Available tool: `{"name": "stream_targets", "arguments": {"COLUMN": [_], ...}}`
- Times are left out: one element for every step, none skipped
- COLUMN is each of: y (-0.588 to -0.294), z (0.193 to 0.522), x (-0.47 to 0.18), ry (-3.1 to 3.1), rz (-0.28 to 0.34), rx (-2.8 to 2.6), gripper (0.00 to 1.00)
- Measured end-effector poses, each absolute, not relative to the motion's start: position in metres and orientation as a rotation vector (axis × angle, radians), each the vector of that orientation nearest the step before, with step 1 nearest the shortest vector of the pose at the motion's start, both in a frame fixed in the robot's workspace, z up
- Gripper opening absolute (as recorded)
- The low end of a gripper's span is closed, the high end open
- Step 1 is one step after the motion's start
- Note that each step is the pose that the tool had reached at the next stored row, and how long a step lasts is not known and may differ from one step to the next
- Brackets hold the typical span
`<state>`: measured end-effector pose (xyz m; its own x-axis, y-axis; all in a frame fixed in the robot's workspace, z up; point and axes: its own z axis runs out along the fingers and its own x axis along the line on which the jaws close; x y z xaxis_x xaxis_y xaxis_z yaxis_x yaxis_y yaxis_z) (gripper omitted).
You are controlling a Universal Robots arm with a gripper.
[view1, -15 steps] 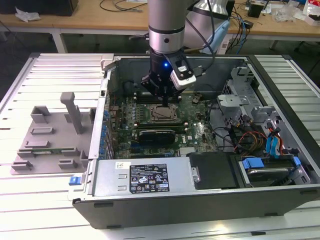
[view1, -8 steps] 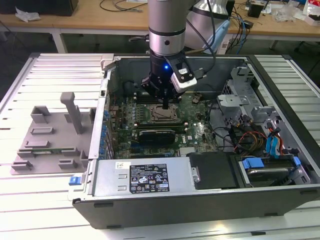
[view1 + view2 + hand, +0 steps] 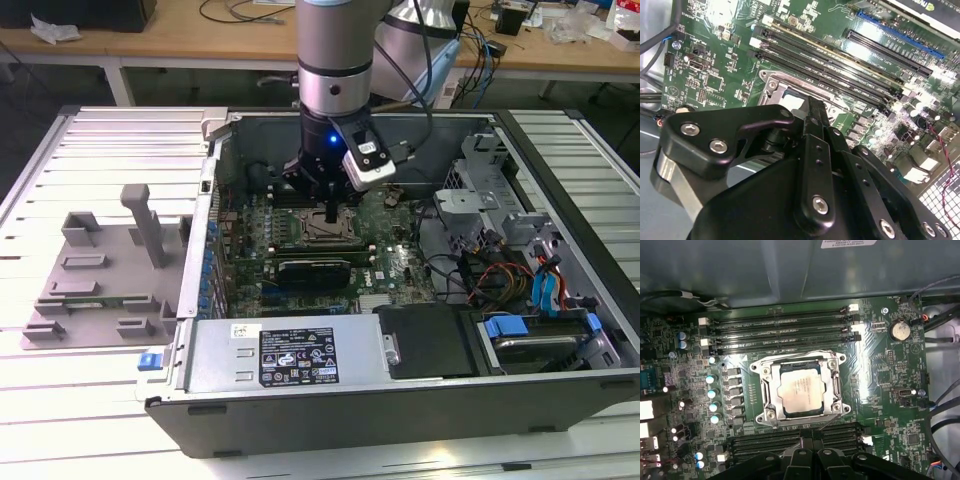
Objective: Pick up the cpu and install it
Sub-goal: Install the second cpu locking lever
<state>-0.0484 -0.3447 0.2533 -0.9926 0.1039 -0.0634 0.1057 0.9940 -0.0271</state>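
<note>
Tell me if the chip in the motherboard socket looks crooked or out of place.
Nothing stands out. The small square silver-topped cpu lies flat and square inside the metal-rimmed socket frame on the green motherboard, edges parallel to the frame. The black gripper is above it.

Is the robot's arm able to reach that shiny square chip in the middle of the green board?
Probably yes. The end effector hangs right above the cpu, which lies in the socket frame with its top bare. The computer case is open, and nothing lies between them.
</note>
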Motion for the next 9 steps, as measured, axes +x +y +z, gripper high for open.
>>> {"name": "stream_targets", "arguments": {"y": [-0.3457,-0.3468,-0.3481,-0.3488,-0.3498,-0.3513,-0.3535,-0.3549,-0.3553], "z": [0.2533,0.2533,0.2529,0.2525,0.2517,0.2502,0.2473,0.2449,0.2438], "x": [-0.0484,-0.0484,-0.0491,-0.0509,-0.0537,-0.0542,-0.0543,-0.0546,-0.0558], "ry": [3.075,3.075,3.075,3.075,3.075,3.075,3.075,3.076,3.076], "rz": [-0.047,-0.047,-0.047,-0.047,-0.047,-0.047,-0.046,-0.046,-0.046], "rx": [0.162,0.162,0.162,0.162,0.162,0.162,0.159,0.153,0.151], "gripper": [0.11,0.11,0.11,0.11,0.11,0.11,0.11,0.11,0.11]}}
